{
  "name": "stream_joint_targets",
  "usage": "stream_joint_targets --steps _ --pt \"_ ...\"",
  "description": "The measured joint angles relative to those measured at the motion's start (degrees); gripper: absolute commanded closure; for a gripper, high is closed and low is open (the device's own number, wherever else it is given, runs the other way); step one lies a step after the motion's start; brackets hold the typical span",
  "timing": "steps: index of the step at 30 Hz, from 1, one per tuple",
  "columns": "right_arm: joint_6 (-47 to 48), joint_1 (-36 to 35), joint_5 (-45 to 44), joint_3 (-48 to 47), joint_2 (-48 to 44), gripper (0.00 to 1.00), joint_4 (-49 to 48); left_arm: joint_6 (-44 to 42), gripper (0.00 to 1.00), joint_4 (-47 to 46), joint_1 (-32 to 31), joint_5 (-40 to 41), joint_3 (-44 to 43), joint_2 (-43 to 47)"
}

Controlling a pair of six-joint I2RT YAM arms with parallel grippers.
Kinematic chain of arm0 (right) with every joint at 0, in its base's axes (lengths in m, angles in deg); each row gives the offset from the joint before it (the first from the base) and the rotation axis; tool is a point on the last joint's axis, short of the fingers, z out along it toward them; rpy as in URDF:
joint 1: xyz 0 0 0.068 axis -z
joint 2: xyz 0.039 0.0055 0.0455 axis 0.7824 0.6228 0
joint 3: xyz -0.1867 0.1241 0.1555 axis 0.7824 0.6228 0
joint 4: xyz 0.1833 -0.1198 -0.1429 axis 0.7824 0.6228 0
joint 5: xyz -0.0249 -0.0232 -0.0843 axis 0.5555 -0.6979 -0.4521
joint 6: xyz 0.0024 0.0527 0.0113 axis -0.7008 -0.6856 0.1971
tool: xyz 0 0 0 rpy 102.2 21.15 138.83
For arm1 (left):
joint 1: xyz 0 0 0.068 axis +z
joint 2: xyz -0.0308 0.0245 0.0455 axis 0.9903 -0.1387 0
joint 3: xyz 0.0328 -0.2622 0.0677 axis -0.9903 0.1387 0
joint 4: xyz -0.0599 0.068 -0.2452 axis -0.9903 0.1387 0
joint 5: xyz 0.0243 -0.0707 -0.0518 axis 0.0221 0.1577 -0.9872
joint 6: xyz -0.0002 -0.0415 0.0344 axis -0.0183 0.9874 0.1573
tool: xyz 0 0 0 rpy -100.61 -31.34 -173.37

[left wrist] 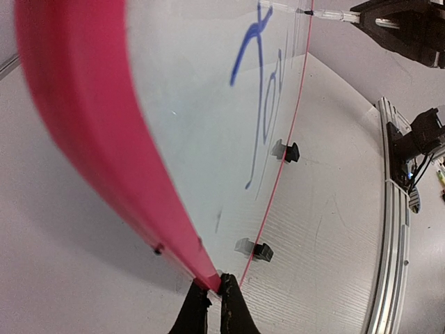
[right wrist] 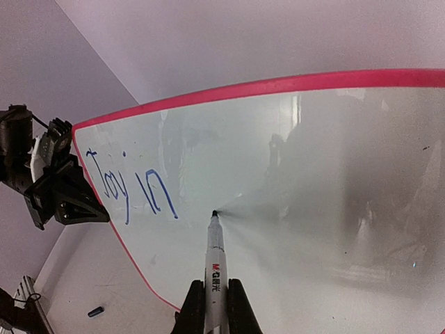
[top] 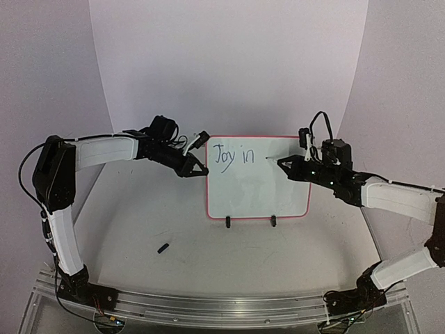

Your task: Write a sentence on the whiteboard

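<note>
The whiteboard (top: 259,195), stood upright mid-table, is clamped at its left rim by the left end effector (top: 200,170); a marker (right wrist: 214,254), gripped by the right end effector (top: 284,164), is held against it beside the sentence (top: 233,156).

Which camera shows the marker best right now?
The right wrist view: the marker runs up from the right gripper to its tip at the whiteboard, label readable. In the top external view the marker is only a thin sliver; the left wrist view catches a pale bit at its top edge.
</note>
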Motion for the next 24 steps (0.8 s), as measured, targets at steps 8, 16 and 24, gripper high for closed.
stream_joint_targets --steps 8,16,24 --pt "0.1 0.0 -1.2 0.0 0.0 1.0 -0.1 -0.1 1.0 0.0 -0.1 0.3 0.0 0.0" --pt "0.4 0.0 -1.3 -1.4 0.7 1.0 -0.3 -0.1 1.0 0.0 -0.3 0.5 0.0 0.0" --pt "1.0 0.0 0.2 -3.0 2.5 1.0 -0.8 -0.1 1.0 0.0 -0.4 1.0 -0.1 0.0"
